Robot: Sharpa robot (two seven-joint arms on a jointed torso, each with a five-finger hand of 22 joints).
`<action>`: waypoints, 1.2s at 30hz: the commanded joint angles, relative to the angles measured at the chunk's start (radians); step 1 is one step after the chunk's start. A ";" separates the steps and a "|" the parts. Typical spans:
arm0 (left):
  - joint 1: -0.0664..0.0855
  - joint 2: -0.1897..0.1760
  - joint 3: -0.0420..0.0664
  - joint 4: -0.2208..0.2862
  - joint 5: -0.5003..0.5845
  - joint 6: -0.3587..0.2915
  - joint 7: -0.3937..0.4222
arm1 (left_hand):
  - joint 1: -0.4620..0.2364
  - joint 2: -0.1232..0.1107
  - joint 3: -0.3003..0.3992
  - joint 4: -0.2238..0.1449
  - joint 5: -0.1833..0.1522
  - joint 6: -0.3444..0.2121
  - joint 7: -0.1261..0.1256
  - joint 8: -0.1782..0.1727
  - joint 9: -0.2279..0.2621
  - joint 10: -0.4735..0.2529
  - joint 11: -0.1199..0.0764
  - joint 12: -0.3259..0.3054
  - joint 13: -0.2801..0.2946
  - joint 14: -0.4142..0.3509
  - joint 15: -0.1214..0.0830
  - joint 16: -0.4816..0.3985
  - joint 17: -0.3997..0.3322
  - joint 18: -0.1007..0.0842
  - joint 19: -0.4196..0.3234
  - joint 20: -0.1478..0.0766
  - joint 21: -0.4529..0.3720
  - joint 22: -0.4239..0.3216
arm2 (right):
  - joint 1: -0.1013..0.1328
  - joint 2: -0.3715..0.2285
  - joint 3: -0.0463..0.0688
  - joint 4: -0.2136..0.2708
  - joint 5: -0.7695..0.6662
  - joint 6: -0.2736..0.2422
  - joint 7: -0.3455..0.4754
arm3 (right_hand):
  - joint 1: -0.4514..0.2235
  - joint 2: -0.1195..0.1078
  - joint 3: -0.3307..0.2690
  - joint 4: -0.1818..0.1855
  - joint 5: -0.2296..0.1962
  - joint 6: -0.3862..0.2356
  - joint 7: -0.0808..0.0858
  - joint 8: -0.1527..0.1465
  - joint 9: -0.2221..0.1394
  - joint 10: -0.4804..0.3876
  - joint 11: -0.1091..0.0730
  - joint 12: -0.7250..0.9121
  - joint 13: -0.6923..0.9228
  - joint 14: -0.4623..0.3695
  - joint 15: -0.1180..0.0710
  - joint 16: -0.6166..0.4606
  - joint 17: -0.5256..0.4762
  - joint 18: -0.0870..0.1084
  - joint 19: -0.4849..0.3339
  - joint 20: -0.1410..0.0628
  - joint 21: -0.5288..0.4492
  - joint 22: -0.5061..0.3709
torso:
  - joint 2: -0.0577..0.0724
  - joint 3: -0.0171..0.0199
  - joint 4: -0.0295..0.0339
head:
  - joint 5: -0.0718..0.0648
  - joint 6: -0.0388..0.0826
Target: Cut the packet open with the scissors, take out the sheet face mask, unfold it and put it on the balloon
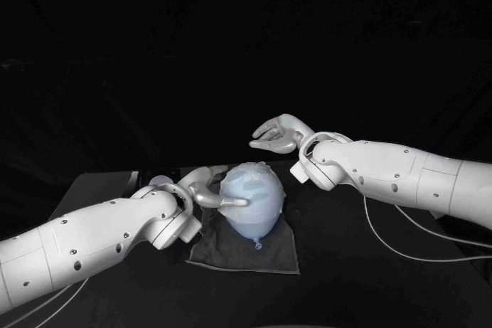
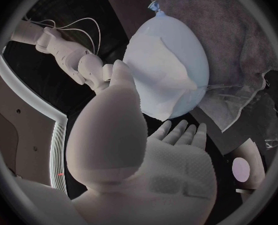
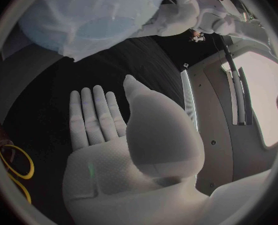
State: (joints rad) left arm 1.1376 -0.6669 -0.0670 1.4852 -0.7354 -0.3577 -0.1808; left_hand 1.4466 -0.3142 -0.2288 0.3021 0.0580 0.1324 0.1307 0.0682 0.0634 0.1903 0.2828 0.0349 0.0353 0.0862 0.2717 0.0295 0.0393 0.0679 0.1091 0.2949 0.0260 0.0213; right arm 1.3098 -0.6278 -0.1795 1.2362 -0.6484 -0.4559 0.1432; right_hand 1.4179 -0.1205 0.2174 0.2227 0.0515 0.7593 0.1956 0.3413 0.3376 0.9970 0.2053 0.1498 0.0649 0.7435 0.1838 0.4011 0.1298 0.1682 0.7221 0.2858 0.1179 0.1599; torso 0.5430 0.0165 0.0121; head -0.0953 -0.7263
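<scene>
Sheet face mask [image 1: 254, 188] lies draped over the pale blue balloon [image 1: 252, 225], covering its upper and middle part. The left wrist view shows the mask's edge falling short of the balloon's far side. The balloon lies on its side, knot end towards the robot, on a dark grey cloth [image 1: 220, 253] spread on the black desk [image 1: 359, 285], about mid-desk.

Left hand [image 1: 205, 189] is at the balloon's left flank. The thumb reaches onto the balloon's side and touches it. In the wrist view its fingers [image 2: 184, 132] are straight and side by side, just under the balloon's curve, with the thumb up beside the mask's edge. It is not pinching anything. Whether the palm presses the balloon, I cannot tell.

Right hand [image 1: 282, 132] is raised beyond the balloon, clear of it, palm down and inward, with nothing in it. Its fingers [image 3: 93, 116] run straight and close together and the thumb stands apart.

The cloth is rumpled at its far edge.
</scene>
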 commanded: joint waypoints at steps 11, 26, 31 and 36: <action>0.009 -0.036 0.019 -0.044 0.254 0.073 0.342 | 0.012 -0.001 0.000 0.001 -0.003 0.008 0.168 0.003 0.001 -0.002 -0.007 0.006 -0.001 -0.002 -0.004 0.000 0.000 -0.011 -0.009 0.003 -0.006 -0.002 | -0.001 -0.150 0.003 0.171 0.321 -0.145 0.333 | 0.035 0.008 -0.025 -0.015 -0.003 0.027 0.060 -0.037 -0.017 0.001 -0.005 -0.015 -0.003 0.058 -0.007 -0.019 -0.009 0.007 0.024 0.002 0.001 -0.005 | -0.006 0.0014 -0.0019 | 0.017 0.014; -0.019 -0.107 0.021 -0.084 0.666 0.140 0.646 | 0.027 0.168 0.143 -0.002 -0.009 0.346 0.122 0.191 0.122 0.421 -0.044 0.150 0.053 0.325 -0.035 0.142 0.099 -0.006 0.339 0.001 0.108 0.062 | -0.088 -0.244 0.003 0.276 0.371 -0.115 0.384 | 0.040 0.041 -0.060 0.005 -0.003 0.059 0.034 -0.073 -0.036 0.050 -0.029 -0.027 -0.001 0.180 -0.034 -0.022 -0.007 0.018 0.050 -0.006 0.000 -0.015 | -0.060 -0.0201 -0.0161 | 0.020 0.003; -0.033 -0.114 0.021 -0.092 0.721 0.101 0.720 | 0.019 0.236 0.175 -0.008 -0.010 0.481 0.105 0.258 0.161 0.580 -0.055 0.166 0.045 0.501 -0.057 0.203 0.136 0.012 0.523 -0.003 0.167 0.082 | -0.124 -0.249 0.003 0.271 0.436 -0.099 0.394 | 0.026 0.049 -0.076 0.025 -0.003 0.062 0.036 -0.086 -0.045 0.052 -0.026 -0.043 -0.002 0.170 -0.030 -0.052 -0.017 0.016 0.068 -0.007 0.003 -0.018 | -0.076 -0.0328 -0.0177 | 0.019 0.010; -0.048 -0.107 0.021 -0.104 0.765 0.054 0.777 | 0.030 0.268 0.170 -0.011 -0.009 0.564 0.090 0.288 0.176 0.656 -0.062 0.155 0.031 0.612 -0.069 0.228 0.152 0.031 0.564 -0.004 0.171 0.072 | -0.150 -0.241 0.004 0.241 0.512 -0.063 0.396 | 0.030 0.064 -0.090 0.035 -0.003 0.047 0.037 -0.110 -0.058 0.018 -0.018 -0.078 -0.003 0.147 -0.022 -0.091 -0.031 0.015 0.089 -0.006 0.005 -0.023 | -0.092 -0.0388 -0.0141 | 0.023 0.016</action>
State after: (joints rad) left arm 1.0908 -0.7779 -0.0472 1.3819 -0.0497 -0.2638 0.4939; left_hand 1.4779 -0.0538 -0.0573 0.2937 0.0525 0.6887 0.1868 0.3529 0.2386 0.8407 0.2215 0.1933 0.0675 0.6886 0.2033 0.2546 0.1897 0.0856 0.6687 0.2897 0.1925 0.0944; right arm 1.1620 -0.8716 -0.1767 1.4827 -0.2139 -0.5671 0.5095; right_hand 1.4476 -0.0626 0.1279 0.2539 0.0517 0.8134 0.2087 0.2338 0.2808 1.0226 0.1862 0.0757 0.0629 0.8944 0.1612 0.3134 0.0998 0.1773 0.8021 0.2790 0.1179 0.1369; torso 0.4649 -0.0161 -0.0045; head -0.0730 -0.7130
